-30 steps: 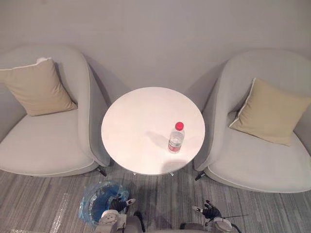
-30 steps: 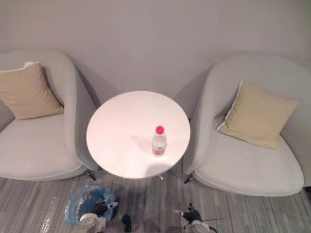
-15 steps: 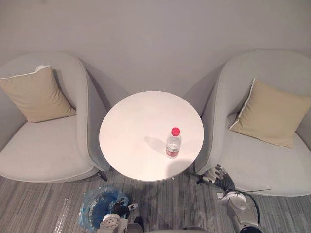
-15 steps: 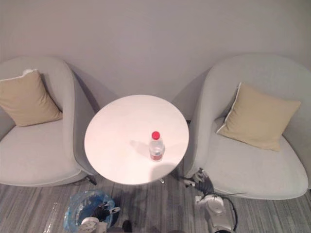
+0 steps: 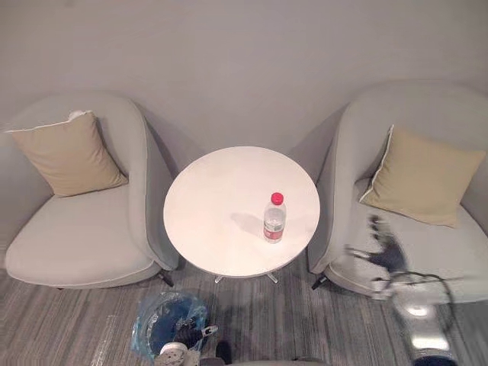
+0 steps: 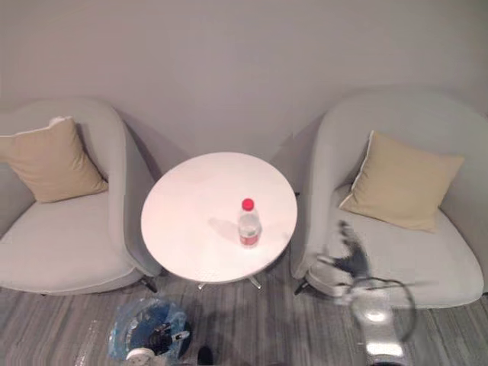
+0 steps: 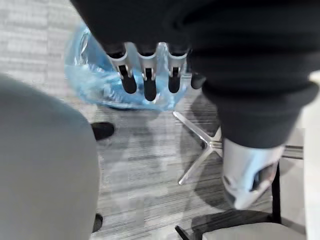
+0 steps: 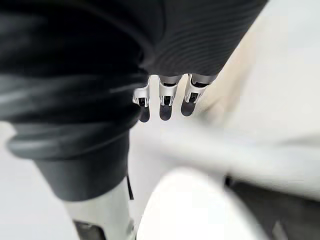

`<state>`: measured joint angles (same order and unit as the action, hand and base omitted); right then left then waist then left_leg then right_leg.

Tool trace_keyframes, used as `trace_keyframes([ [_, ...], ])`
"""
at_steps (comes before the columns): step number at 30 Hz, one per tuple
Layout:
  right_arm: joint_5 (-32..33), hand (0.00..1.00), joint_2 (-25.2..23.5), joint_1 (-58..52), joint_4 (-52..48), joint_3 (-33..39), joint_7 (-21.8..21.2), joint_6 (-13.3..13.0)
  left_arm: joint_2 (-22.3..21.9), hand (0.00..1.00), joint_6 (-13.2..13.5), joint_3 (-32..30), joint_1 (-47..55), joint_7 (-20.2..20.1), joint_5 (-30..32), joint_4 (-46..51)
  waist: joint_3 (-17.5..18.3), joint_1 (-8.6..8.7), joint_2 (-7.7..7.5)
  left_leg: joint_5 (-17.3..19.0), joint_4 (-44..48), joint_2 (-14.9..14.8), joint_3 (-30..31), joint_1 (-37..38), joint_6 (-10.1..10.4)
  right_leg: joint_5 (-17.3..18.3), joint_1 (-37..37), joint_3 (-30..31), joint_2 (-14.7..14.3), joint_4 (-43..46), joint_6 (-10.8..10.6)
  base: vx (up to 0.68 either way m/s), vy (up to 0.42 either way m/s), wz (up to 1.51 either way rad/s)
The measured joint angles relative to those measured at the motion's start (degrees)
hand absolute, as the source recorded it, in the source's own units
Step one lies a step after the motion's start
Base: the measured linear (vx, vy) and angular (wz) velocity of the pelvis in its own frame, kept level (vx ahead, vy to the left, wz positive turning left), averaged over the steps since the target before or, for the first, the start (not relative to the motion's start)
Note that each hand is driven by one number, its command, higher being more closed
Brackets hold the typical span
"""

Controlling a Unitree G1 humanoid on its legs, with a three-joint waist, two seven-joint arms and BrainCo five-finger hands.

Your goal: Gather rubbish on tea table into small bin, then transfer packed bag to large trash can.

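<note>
Bottle (image 5: 275, 218) upright on table (image 5: 217, 202), left hand (image 5: 174, 352) fingers (image 7: 145, 75) straight by bagged bin (image 5: 151, 326), right hand (image 5: 386, 256) fingers (image 8: 165, 100) loose

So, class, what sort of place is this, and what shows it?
Probably a lounge or waiting corner: a left armchair and a right armchair flank a small round table with a bottle on it, against a plain wall.

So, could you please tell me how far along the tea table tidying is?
Barely begun. Nothing looks done: the bottle stands upright on the table. The right hand is up beside the right armchair, open and empty; the left hand hangs open over the blue-bagged bin. Left: bottle into bin, then bag carried away.
</note>
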<state>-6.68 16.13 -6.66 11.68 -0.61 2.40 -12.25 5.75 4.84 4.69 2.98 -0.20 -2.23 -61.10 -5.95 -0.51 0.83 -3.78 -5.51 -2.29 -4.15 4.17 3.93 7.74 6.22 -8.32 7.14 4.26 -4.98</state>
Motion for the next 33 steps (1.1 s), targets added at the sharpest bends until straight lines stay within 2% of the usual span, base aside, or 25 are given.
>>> trace_keyframes([
  [1,-2.53,0.00,-1.91,0.02,0.58,-1.83,0.03,0.08,-0.10,0.00,0.02,0.41,0.07,0.01,0.00,0.55,0.03,-0.56,0.04,-0.20,-0.27,0.11,0.35,-0.06,-0.12,0.00,0.10,-0.38,0.07,-0.02,0.00,-0.03,-0.019,0.15],
  [3,-3.15,0.00,-2.64,0.05,0.61,-2.45,0.31,0.27,-0.10,0.00,0.08,0.52,0.19,0.02,-0.03,0.94,0.16,-0.91,0.53,-0.34,-0.33,0.36,0.89,-0.31,-0.25,0.00,0.11,-0.72,0.21,-0.05,-0.01,-0.03,0.006,0.16],
  [9,-4.57,0.00,-1.43,3.59,5.18,-3.60,2.18,1.03,0.36,0.00,1.05,0.77,0.36,0.09,0.03,1.21,-0.29,-1.04,-0.19,-0.47,-0.34,0.87,2.55,-1.26,-0.35,-0.05,0.41,-2.23,0.46,-0.62,-0.13,0.00,-0.001,0.12],
  [14,-5.09,0.00,-1.19,5.96,7.57,-6.78,3.50,1.31,0.39,0.00,1.12,0.78,0.38,0.24,0.18,2.19,-1.08,-1.34,-0.21,-0.55,-0.34,1.08,3.99,-1.54,-0.33,-0.05,1.37,-3.50,0.42,-1.25,-0.13,0.03,-0.023,0.18],
  [23,-8.40,0.00,-3.63,6.89,9.60,-5.97,8.71,2.77,0.03,0.00,1.24,0.78,0.04,2.41,0.45,3.27,-3.20,-1.57,0.33,-0.55,-0.37,1.21,4.98,-1.69,-0.32,-0.03,1.91,-4.06,0.40,-1.61,-0.10,-0.01,-0.015,0.06],
  [25,-8.41,0.00,-5.39,6.94,9.72,-3.95,9.87,2.81,0.01,0.00,1.28,0.78,-0.06,2.49,0.45,3.28,-3.56,-1.57,0.47,-0.55,-0.38,1.24,5.09,-1.83,-0.31,-0.02,1.82,-4.13,0.41,-1.62,-0.10,-0.02,-0.007,0.01],
  [33,-5.59,0.00,-5.36,8.88,12.05,-3.42,10.28,3.76,0.03,0.00,1.76,0.80,-0.34,2.59,0.39,4.38,-5.63,-1.62,0.91,-1.00,-0.39,1.35,6.29,-3.30,-0.21,0.04,0.98,-5.38,0.42,-1.67,-0.08,-0.03,-0.017,0.07],
])
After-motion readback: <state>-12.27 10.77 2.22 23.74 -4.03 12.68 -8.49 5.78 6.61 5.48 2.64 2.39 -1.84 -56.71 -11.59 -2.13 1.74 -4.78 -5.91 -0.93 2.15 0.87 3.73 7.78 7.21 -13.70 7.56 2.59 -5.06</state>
